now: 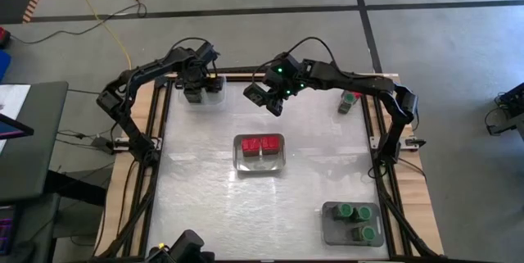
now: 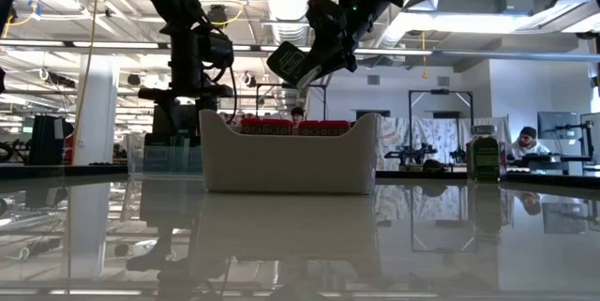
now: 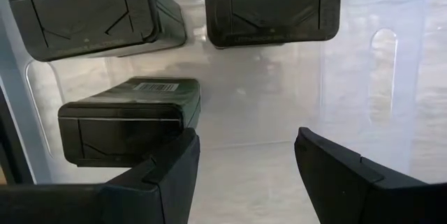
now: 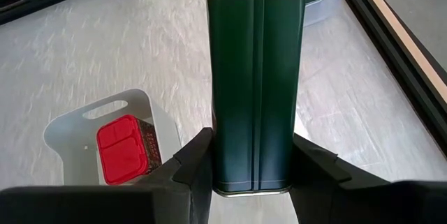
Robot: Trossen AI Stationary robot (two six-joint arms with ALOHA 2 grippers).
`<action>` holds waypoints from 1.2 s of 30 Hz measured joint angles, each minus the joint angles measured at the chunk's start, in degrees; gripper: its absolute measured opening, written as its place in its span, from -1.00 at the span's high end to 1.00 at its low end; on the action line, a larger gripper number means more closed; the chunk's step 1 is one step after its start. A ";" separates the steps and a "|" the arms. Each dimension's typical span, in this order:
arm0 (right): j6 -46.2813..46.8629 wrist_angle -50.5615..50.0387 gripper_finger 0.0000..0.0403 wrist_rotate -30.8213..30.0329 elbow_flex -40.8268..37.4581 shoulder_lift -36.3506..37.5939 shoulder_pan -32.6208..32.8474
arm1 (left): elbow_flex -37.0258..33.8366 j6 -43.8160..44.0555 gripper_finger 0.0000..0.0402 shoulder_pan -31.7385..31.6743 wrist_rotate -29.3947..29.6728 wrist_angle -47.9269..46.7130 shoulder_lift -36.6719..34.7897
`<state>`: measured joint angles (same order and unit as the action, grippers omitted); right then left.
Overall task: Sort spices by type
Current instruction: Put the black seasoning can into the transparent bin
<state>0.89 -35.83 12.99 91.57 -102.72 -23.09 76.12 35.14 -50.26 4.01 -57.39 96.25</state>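
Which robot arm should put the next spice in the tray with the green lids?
Probably the right. Its pincer is shut on a dark green tin. The left pincer is open and empty over the clear tray of black boxes.

barcode label on black spice box (image 3: 133, 116), digits unreadable, no legible text

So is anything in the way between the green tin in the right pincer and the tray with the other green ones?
Nothing visible blocks it. The right pincer holds the green tin above the table, and the red-cap tray sits off the line to the green tray.
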 joint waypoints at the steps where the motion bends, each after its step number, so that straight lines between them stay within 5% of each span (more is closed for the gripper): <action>1: 0.02 0.00 0.15 0.00 0.00 0.00 0.00 | 0.00 0.00 -0.12 0.00 0.00 -0.20 0.00; 13: -0.68 -2.01 0.15 0.00 0.00 0.00 -0.49 | -0.04 -5.60 -0.12 2.28 -6.23 0.02 -1.24; 26: -2.22 -16.03 0.15 -0.03 -0.05 3.25 -3.41 | -0.04 -13.71 -0.12 8.44 -8.38 14.34 -15.40; 36: 2.21 -10.29 0.15 -2.84 -17.31 17.87 -2.05 | -0.04 -18.70 -0.12 13.56 -11.17 16.62 -17.41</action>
<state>3.10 -46.13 10.15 74.26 -84.85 -25.14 76.07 16.43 -36.70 -7.15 -40.77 78.83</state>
